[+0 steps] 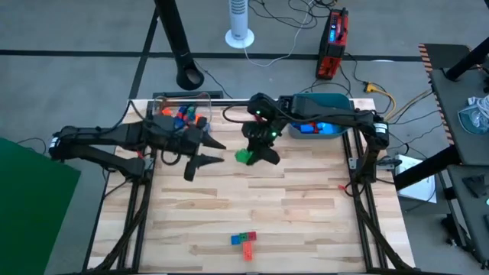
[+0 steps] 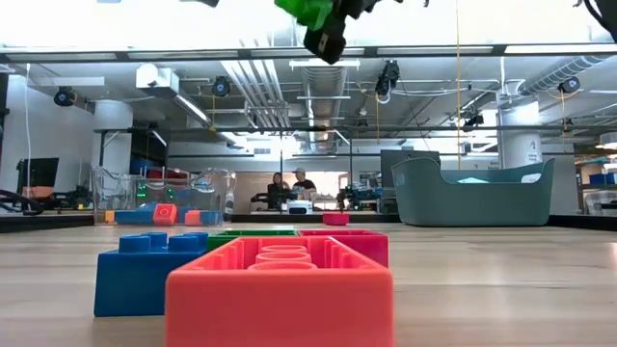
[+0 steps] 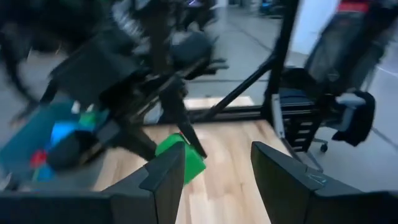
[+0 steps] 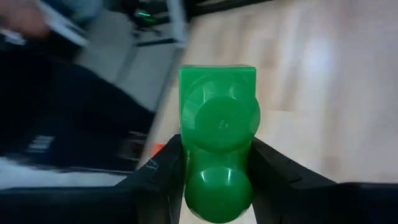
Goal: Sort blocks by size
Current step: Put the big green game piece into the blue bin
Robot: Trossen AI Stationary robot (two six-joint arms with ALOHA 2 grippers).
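My right gripper (image 1: 258, 153) hangs over the table's far middle, shut on a chunky green block (image 4: 217, 124). The low view shows that green block (image 2: 307, 13) high above the tabletop. My left gripper (image 1: 205, 151) stands open just left of it with nothing between its fingers; in the left wrist view the green block (image 3: 185, 159) shows beyond them. Near the front edge lies a small cluster of blocks (image 1: 244, 243): blue (image 2: 145, 272), orange-red (image 2: 280, 294), green (image 2: 241, 233) and red (image 2: 352, 243). More blocks lie in the clear box (image 1: 183, 114) and the teal tub (image 1: 317, 124). My right gripper pinches the green block by two opposite side faces (image 4: 186, 163), one finger on each. The fingers come in at a slant, not straight down. The block's studded face (image 4: 219, 118) is turned toward the wrist camera. It is lifted well clear of the table.
The clear box (image 2: 164, 198) stands at the far left behind my left gripper, the teal tub (image 2: 472, 193) at the far right under the right arm. Bare wood (image 1: 306, 206) lies between the grippers and the front cluster. People sit in the room beyond (image 2: 289, 185).
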